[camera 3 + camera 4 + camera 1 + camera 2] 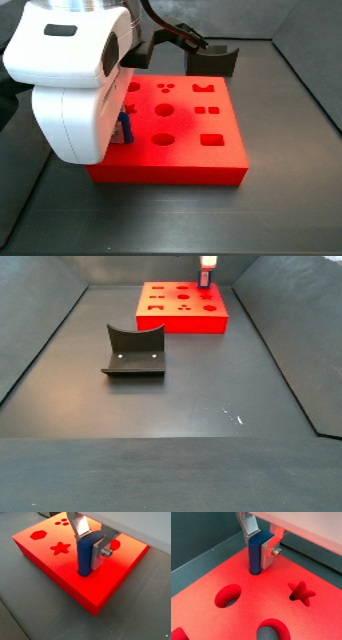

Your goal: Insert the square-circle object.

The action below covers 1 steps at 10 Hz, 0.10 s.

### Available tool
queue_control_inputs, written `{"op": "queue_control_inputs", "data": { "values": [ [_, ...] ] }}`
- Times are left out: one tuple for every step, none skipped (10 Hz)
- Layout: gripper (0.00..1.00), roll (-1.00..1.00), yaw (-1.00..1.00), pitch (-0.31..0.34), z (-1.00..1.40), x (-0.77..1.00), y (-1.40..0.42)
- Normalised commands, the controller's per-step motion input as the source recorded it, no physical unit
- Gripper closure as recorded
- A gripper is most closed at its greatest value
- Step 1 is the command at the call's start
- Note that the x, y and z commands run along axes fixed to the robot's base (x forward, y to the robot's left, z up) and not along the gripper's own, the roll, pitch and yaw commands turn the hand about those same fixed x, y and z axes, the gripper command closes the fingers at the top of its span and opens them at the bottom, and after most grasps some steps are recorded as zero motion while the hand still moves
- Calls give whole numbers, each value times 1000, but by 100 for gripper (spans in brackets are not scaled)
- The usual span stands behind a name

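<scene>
The square-circle object [86, 558] is a slim dark blue peg, upright between my gripper's [91, 543] silver fingers. It also shows in a wrist view [255, 557], with the gripper [262, 542] shut on its upper part. Its lower end meets the top of the red block [100, 587] near one edge; I cannot tell how deep it sits. In a side view the peg [124, 127] peeks out beside the white arm over the red block [174, 172]. In a side view the gripper [206, 272] stands over the far block [187, 322].
The block's top has shaped holes: a star [60, 547], a hexagon [38, 535], a round hole [228, 595] and three small round ones [301, 593]. The dark fixture [134, 352] stands on the grey floor away from the block, and also shows in a side view [210, 58]. Dark walls ring the floor.
</scene>
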Motion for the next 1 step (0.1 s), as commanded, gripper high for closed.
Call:
{"op": "queue_control_inputs", "data": {
  "values": [
    [100, 0, 0, 0, 0, 0, 0]
  ]
}}
